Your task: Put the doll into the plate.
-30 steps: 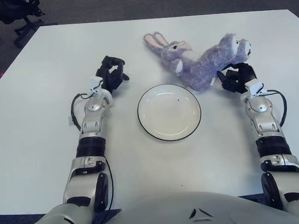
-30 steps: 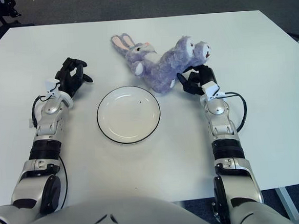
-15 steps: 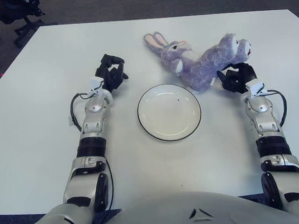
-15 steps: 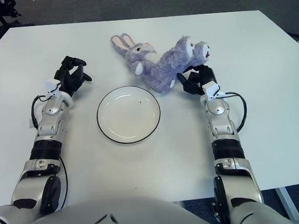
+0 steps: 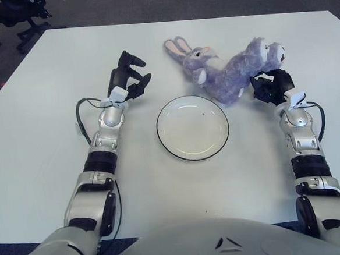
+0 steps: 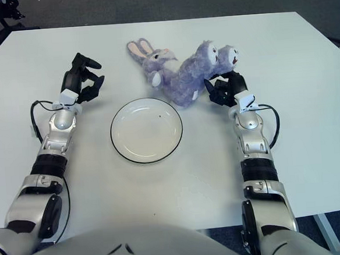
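Observation:
The doll [image 5: 227, 71] is a purple plush rabbit lying on its side on the white table, just beyond the plate, with its pink-lined ears to the left and its feet to the right. The white plate [image 5: 160, 130] with a dark rim sits empty at the table's centre. My right hand [image 5: 269, 85] is just below the doll's feet, fingers loosely curled and touching the lower leg without closing around it. My left hand [image 5: 129, 78] is lifted off the table left of the plate, fingers spread, holding nothing.
The white table [image 5: 49, 159] fills most of the view, with dark carpet beyond its far edge. A black office chair [image 5: 13, 13] stands off the far left corner. Cables loop beside both forearms.
My left hand has moved slightly toward the plate, fingers spreading. My right hand stayed almost still below the doll's feet.

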You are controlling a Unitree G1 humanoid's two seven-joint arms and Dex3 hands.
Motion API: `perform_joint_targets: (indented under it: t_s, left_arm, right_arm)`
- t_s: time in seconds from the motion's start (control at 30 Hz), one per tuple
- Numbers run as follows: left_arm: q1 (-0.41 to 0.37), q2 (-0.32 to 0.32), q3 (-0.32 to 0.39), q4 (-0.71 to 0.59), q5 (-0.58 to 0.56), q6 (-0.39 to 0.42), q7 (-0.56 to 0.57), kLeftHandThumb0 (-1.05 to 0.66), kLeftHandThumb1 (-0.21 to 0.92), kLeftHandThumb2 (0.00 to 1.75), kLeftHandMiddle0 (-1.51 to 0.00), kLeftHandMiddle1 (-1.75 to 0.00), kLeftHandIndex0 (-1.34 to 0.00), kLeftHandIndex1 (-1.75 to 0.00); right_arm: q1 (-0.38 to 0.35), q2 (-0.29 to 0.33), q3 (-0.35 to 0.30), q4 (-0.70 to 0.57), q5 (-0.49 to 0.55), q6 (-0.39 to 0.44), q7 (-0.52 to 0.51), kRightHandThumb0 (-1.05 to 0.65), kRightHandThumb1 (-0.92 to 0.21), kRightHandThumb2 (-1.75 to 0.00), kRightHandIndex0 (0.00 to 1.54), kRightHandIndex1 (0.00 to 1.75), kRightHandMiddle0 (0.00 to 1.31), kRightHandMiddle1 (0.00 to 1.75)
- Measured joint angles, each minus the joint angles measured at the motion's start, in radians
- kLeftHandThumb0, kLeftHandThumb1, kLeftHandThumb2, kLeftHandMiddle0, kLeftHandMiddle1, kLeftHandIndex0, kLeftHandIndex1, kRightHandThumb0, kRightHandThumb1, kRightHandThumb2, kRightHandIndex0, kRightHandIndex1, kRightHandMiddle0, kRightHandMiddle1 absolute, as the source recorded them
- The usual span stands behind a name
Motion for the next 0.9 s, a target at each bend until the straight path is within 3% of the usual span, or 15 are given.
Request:
perform_joint_targets:
  t_s: [0.17, 0.3, 0.47, 0.63, 0.9]
  left_arm:
    - [-0.067, 0.02, -0.033, 0.107, 0.032, -0.079, 0.025, -0.34, 0.92, 0.36, -0.48, -0.64, -0.34, -1.57]
    - [-0.108, 0.024, -0.072, 0.142, 0.076, -0.087, 0.038, -0.43, 0.92, 0.25, -0.51, -0.45, -0.3, -0.9]
    - [-0.17, 0.034, -0.126, 0.17, 0.136, -0.093, 0.047, -0.45, 0.92, 0.2, -0.48, -0.26, -0.29, -0.59]
    - [-0.245, 0.042, -0.168, 0.223, 0.181, -0.103, 0.069, -0.47, 0.92, 0.13, -0.44, -0.07, -0.3, -0.4]
    - [-0.369, 0.045, -0.254, 0.321, 0.26, -0.103, 0.105, -0.51, 0.92, 0.04, -0.37, 0.0, -0.29, -0.22]
  right_arm:
    - [0.003, 0.001, 0.0, -0.009, 0.0, 0.01, 0.0, -0.38, -0.7, -0.72, 0.89, 1.75, 0.43, 1.63]
    - [0.005, 0.002, 0.0, -0.013, 0.0, 0.016, 0.0, -0.38, -0.7, -0.72, 0.89, 1.75, 0.43, 1.63]
    - [0.005, 0.004, 0.001, -0.02, -0.001, 0.024, 0.0, -0.38, -0.7, -0.73, 0.88, 1.75, 0.43, 1.63]
    - [0.006, 0.004, 0.002, -0.026, -0.002, 0.031, 0.0, -0.38, -0.7, -0.73, 0.88, 1.75, 0.43, 1.63]
    - [0.007, 0.004, 0.004, -0.034, -0.004, 0.042, 0.0, -0.38, -0.69, -0.74, 0.88, 1.75, 0.43, 1.64]
